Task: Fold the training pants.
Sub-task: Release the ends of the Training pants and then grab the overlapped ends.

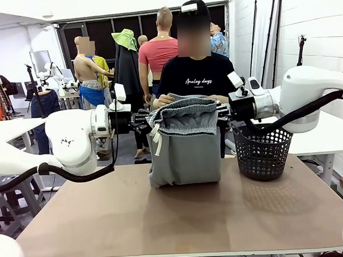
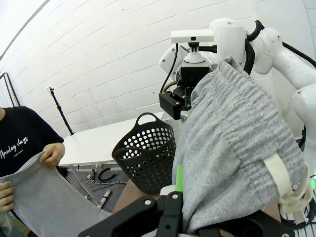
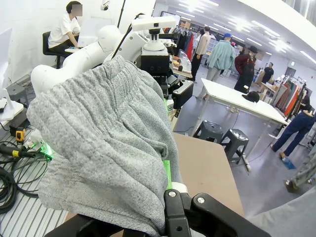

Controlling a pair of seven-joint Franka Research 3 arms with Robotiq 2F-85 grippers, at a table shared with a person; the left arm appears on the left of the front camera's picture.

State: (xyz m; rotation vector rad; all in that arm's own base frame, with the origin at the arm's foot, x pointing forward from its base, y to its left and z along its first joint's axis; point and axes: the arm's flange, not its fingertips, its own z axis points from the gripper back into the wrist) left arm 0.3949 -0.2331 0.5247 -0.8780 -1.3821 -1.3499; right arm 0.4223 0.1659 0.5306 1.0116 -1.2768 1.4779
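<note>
Item: training pants (image 1: 186, 153), light grey jersey, held aloft over mid-table by the gathered waistband (image 1: 185, 112). The cloth hangs down from it and its lower part rests in a soft bend on the table (image 1: 163, 213), near the black mesh basket (image 1: 263, 153) and to its left. Left pincer (image 1: 142, 121): clamped together on the waistband's left end. Right pincer (image 1: 223, 111): clamped together on its right end. Off-white drawstring (image 1: 156, 141): dangling at the left front. Step in hand, as judged: a fold made in the air, with the robot lifting the waist end and the person's hand (image 2: 52, 154) holding the other end at the far side. Next move, as judged: both pincers travel level and together and lay the waistband over the lower cloth without dragging it; uneven height would skew the fold. Views compared: the front view gives the whole hang and the contact with the table, but the cloth hides what the person grips. The left wrist view shows a grey panel pinched in the person's hands. The right wrist view shows the waistband bunched over its own green pad (image 3: 167, 173), with the left arm opposite.
</note>
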